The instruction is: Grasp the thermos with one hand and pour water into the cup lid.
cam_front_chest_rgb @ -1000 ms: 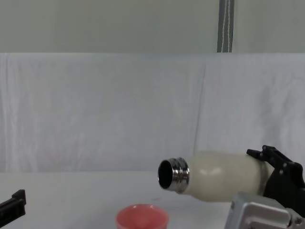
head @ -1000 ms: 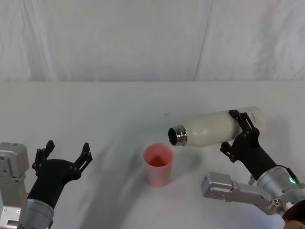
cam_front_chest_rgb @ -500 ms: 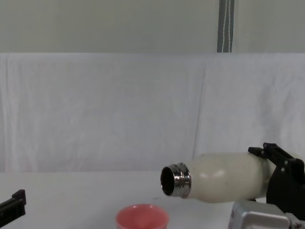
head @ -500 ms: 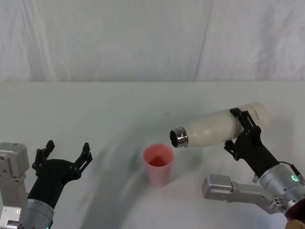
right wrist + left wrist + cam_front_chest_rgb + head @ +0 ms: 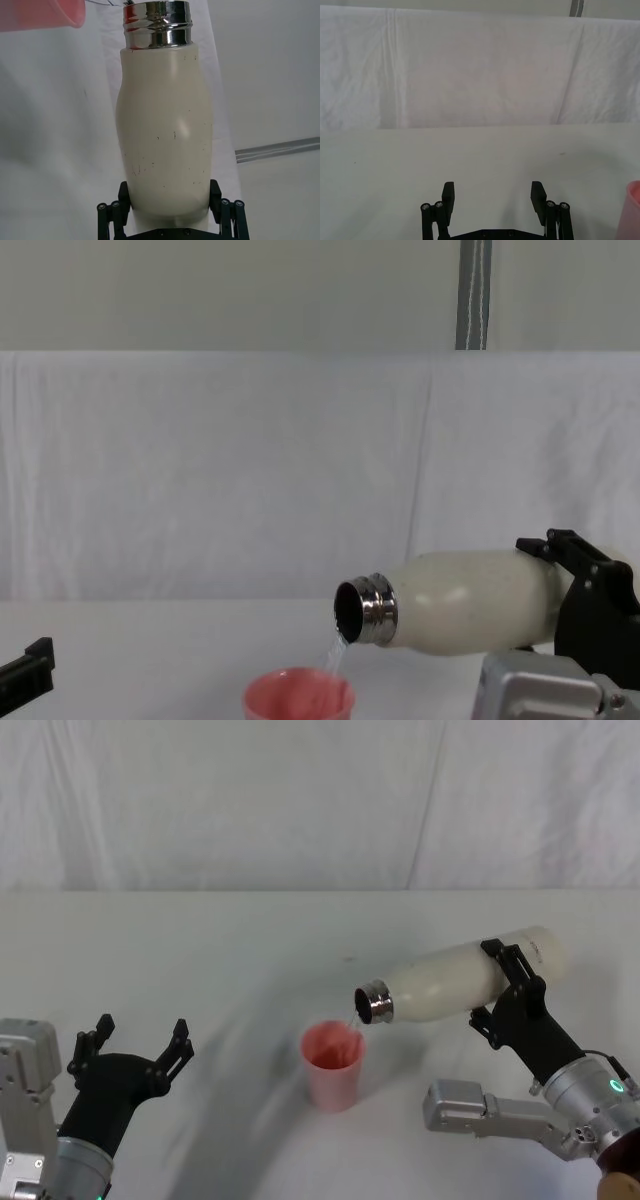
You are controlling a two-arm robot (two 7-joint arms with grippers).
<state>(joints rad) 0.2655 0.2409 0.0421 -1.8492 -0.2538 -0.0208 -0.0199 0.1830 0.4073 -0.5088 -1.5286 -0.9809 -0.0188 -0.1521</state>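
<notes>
The cream-white thermos [image 5: 460, 979] hangs tilted over the table, its steel neck pointing down and left toward the pink cup lid [image 5: 332, 1065]. My right gripper [image 5: 510, 988] is shut on the thermos near its base. A thin stream of water runs from the neck into the cup lid [image 5: 298, 698], seen clearly in the chest view below the thermos [image 5: 460, 600]. In the right wrist view the thermos [image 5: 165, 125] sits between the fingers, with the cup lid [image 5: 42, 12] beyond its neck. My left gripper [image 5: 135, 1045] rests open at the near left, holding nothing; the same open left gripper [image 5: 493, 197] faces bare table.
A white cloth covers the table [image 5: 200, 950] and a white draped backdrop [image 5: 300, 800] closes off the far side. The right arm's grey forearm link [image 5: 490, 1108] lies low at the near right.
The thermos has tipped further, its neck dropping toward the cup lid, and water now flows from it. The left arm has not moved.
</notes>
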